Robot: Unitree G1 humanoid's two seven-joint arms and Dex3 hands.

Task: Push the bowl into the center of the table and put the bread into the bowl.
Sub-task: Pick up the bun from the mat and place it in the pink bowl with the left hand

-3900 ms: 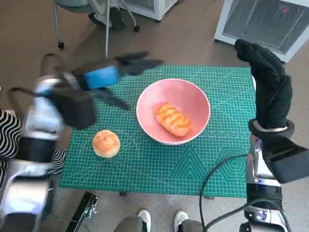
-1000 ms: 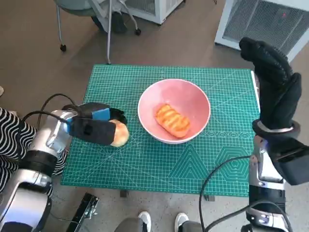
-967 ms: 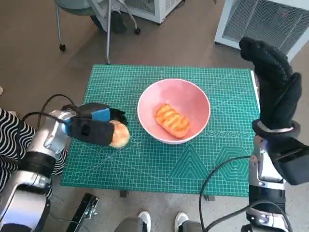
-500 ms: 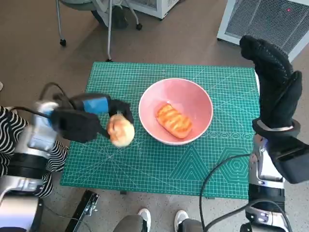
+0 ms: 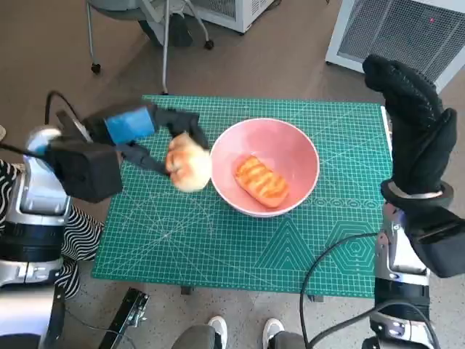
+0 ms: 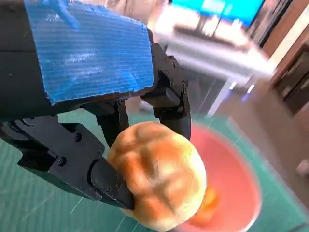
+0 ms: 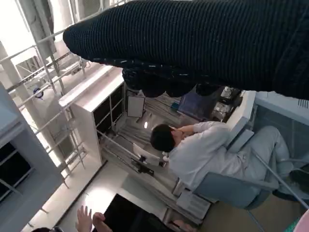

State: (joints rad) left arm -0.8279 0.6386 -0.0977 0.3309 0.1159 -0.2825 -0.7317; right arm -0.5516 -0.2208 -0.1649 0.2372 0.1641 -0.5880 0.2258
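Observation:
A pink bowl sits near the middle of the green cutting mat, with a long golden bread lying inside it. My left hand holds a round bun lifted above the mat, just left of the bowl's rim. The left wrist view shows the black fingers wrapped round the bun, with the pink bowl blurred just beyond. My right hand is raised at the mat's right edge, fingers together and upright, holding nothing.
The mat covers the small table. A white slatted unit stands on the floor beyond the far right corner, chair legs beyond the far left. A person's shoes show at the near edge. A seated person appears in the right wrist view.
My left hand closed on the round bun on the mat's left side, lifted it, and carried it up and right toward the bowl's rim. The right hand stayed raised.

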